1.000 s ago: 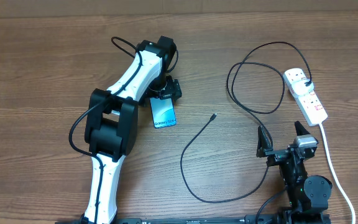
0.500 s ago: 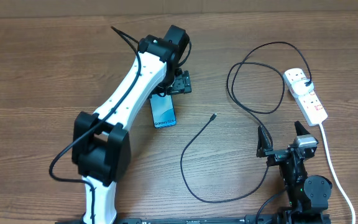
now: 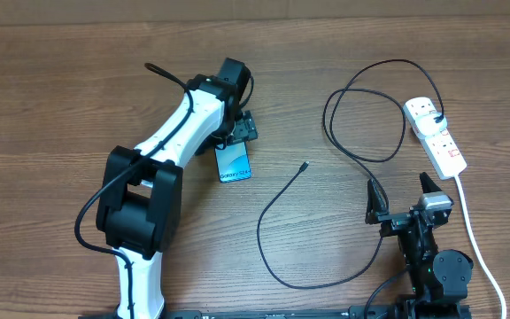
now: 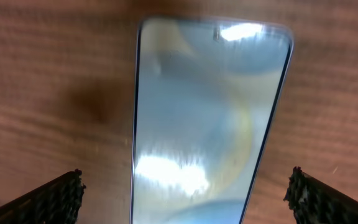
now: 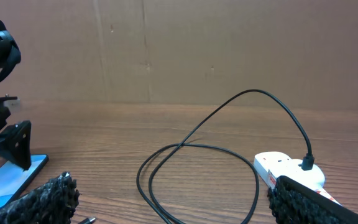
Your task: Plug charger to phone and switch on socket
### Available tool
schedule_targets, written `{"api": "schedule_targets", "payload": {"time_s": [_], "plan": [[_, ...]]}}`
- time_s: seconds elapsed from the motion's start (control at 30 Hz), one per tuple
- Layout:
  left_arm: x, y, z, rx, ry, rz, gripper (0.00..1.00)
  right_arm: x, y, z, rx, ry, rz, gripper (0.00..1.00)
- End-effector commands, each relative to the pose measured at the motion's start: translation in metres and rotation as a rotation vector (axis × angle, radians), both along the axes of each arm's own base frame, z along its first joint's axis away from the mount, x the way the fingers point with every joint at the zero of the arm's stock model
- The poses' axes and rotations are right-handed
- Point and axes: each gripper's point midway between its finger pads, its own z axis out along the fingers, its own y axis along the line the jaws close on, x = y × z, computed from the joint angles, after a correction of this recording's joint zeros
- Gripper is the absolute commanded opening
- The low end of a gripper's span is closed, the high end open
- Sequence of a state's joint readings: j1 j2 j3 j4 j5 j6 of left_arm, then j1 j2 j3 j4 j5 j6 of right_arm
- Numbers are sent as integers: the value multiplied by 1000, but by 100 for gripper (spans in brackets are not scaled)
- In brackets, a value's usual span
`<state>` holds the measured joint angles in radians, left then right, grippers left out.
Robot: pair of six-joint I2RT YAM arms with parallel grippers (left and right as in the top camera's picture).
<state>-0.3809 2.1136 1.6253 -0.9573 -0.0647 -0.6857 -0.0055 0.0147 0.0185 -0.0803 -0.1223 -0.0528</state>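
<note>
While the left arm was shifting, the right hand (image 3: 403,197) sat parked at the near edge of the desk (image 3: 51,80), spread wide and empty, position unchanged.
Charger (image 3: 395,61): loose black cable, unmoved; connector tip (image 3: 304,166) lay free on the wood, well apart from the phone.
Phone (image 3: 234,163): flat on the desk, screen lit, text end toward the near side; not displaced.
Left hand (image 3: 240,133): had swung away to the right half a second before, then came back to hover over the phone's far end; released, with a fingertip (image 4: 48,199) either side of the phone in the wrist view, neither touching it.
Socket (image 3: 436,135): far right, untouched.
Judged: a realignment only; the phone was not yet gripped, plugging and switching both outstanding
</note>
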Motion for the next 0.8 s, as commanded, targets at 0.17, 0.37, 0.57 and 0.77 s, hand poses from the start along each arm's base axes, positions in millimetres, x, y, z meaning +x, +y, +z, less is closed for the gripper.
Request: {"api": "schedule_targets", "payload": {"time_s": [0.17, 0.37, 0.57, 0.77], "plan": [[11, -13, -8, -41, -31, -38, 100, 0, -1, -1, -4, -6, -8, 100], [3, -12, -24, -3, 13, -48, 99, 0, -1, -1, -4, -6, -8, 100], [-1, -5, -30, 40, 33, -50, 100, 0, -1, -1, -4, -6, -8, 100], [2, -6, -29, 34, 20, -49, 100, 0, -1, -1, -4, -6, -8, 100]]}}
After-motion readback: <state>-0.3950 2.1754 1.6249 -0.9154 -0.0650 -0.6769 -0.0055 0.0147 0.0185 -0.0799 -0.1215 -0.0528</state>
